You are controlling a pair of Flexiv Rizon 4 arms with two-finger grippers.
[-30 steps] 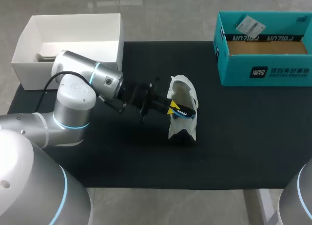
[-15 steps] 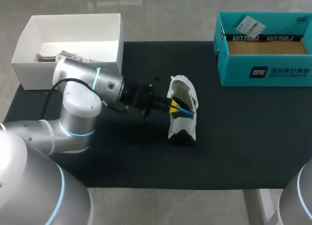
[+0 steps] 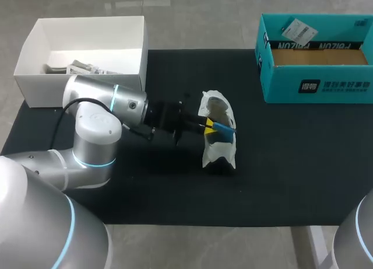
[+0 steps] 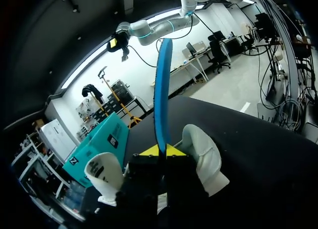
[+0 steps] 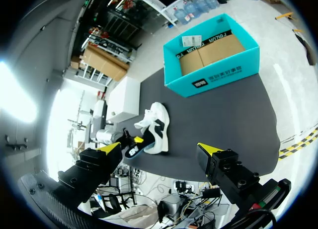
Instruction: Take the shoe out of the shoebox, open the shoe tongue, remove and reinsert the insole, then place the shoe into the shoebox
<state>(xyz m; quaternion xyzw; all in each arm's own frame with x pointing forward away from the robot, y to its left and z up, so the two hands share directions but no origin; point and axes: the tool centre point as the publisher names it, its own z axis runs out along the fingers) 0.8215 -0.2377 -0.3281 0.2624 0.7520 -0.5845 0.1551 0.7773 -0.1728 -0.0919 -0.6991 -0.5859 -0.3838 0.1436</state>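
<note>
A white shoe (image 3: 219, 149) lies on the black mat (image 3: 291, 164) at the middle of the table. My left gripper (image 3: 207, 126) is at the shoe's opening, shut on a blue insole (image 3: 225, 128) that sticks out over the shoe. In the left wrist view the insole (image 4: 162, 85) rises straight up from between the shut yellow fingertips (image 4: 160, 150), with the shoe (image 4: 204, 157) just behind them. The teal shoebox (image 3: 315, 53) stands open at the back right. My right gripper (image 5: 159, 152) hangs open high above the table, far from the shoe (image 5: 158, 125).
An open white box (image 3: 81, 47) holding small items sits at the back left corner, close behind my left arm (image 3: 105, 105). The shoebox (image 5: 213, 55) has a brown cardboard floor and a loose tag inside.
My left wrist has turned and edged toward the shoe. The held insole has swung from slanting down to lying more level over the shoe's opening. The shoe has shifted slightly.
</note>
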